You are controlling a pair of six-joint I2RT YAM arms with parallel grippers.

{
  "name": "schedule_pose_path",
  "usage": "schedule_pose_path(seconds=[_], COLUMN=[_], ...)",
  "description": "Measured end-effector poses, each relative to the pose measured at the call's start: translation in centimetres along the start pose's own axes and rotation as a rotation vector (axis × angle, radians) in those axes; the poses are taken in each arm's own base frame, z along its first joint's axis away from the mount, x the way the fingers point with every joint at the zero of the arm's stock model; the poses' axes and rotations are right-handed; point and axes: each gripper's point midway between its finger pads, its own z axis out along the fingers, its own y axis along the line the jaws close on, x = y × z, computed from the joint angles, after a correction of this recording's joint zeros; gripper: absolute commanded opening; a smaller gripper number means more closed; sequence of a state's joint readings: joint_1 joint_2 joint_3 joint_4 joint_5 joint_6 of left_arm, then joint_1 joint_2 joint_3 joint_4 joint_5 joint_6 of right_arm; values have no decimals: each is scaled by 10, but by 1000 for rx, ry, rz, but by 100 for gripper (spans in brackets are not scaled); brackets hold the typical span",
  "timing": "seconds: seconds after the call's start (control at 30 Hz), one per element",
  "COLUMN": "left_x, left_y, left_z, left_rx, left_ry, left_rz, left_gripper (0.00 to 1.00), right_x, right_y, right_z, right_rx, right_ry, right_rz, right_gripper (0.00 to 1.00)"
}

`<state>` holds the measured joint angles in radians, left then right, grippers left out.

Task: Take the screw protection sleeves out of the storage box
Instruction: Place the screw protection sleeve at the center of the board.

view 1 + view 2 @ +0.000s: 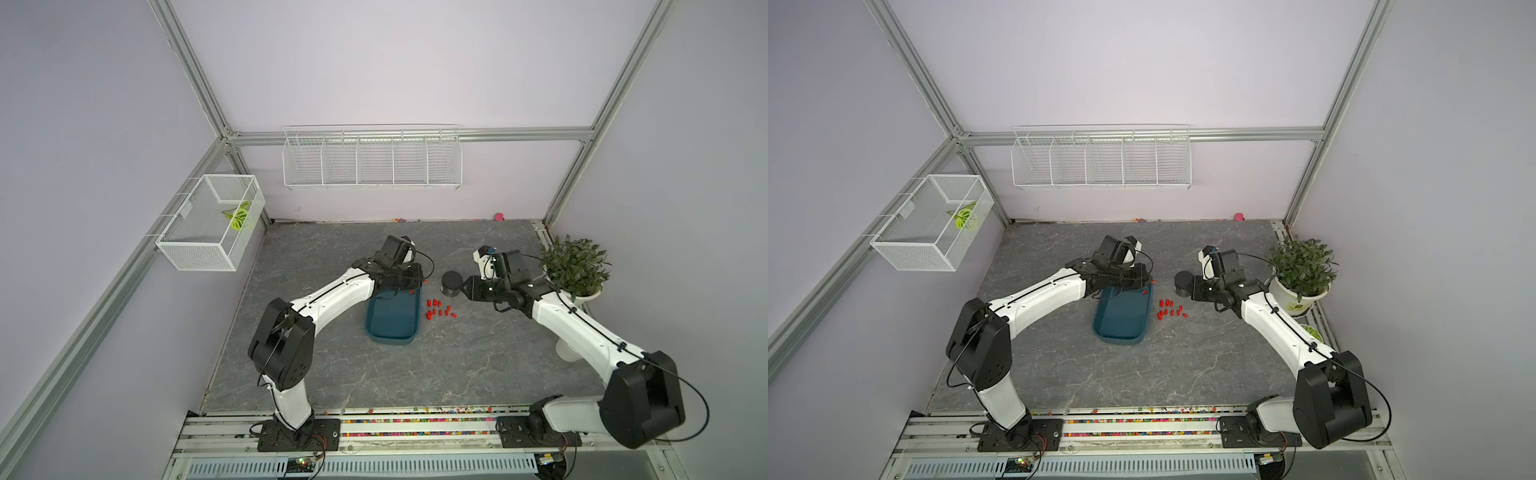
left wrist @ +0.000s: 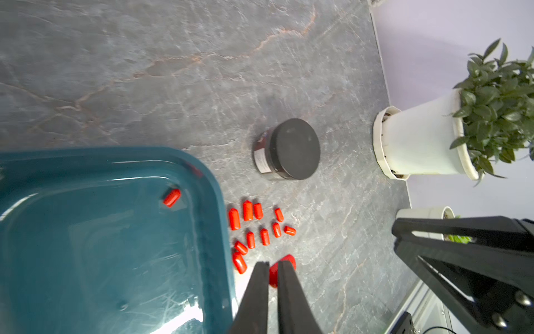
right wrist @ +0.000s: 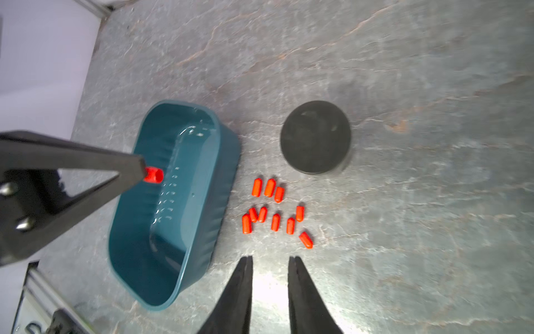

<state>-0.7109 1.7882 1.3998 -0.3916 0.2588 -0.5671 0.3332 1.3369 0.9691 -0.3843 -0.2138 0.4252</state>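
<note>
The teal storage box [image 1: 390, 328] [image 1: 1121, 328] [image 3: 173, 202] lies mid-table. My left gripper [image 2: 272, 263] [image 1: 420, 282] is shut on one red screw protection sleeve [image 2: 286, 260] [image 3: 153, 175] [image 1: 1153, 281], held above the box's far right rim. A single sleeve [image 2: 172, 197] [image 1: 412, 292] lies inside the box near that corner. Several sleeves [image 1: 438, 309] [image 1: 1170, 309] [image 2: 257, 228] [image 3: 274, 208] lie in a cluster on the table just right of the box. My right gripper [image 3: 270, 258] [image 1: 466, 287] hovers open and empty over the table beside the cluster.
A black round canister [image 1: 452, 284] [image 3: 315, 137] stands just beyond the cluster, close to my right gripper. A potted plant [image 1: 575, 266] [image 2: 491, 101] sits at the right edge. White wire baskets [image 1: 372, 160] [image 1: 212, 224] hang on the walls.
</note>
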Motion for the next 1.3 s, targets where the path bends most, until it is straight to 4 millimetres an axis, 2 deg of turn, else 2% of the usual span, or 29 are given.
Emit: schedule_pose_path(seconds=[0.17, 0.6, 0.8, 1.1, 1.3], left_x=[0, 14, 25, 38, 48], left_y=[-12, -18, -10, -18, -10], left_z=[10, 58, 69, 88, 104], left_rx=[2, -63, -115, -134, -156], left_ry=[2, 54, 82, 122, 153], left_rz=[24, 77, 103, 163, 170], left_gripper=[14, 14, 14, 14, 14], right_x=[-2, -3, -4, -5, -5], right_y=[-9, -37, -39, -41, -42], right_z=[-13, -29, -29, -29, -30], right_rx=[42, 161, 164, 166, 166], right_ry=[-92, -215, -222, -228, -229], right_rz=[2, 21, 28, 35, 43], right_gripper=[27, 28, 28, 28, 27])
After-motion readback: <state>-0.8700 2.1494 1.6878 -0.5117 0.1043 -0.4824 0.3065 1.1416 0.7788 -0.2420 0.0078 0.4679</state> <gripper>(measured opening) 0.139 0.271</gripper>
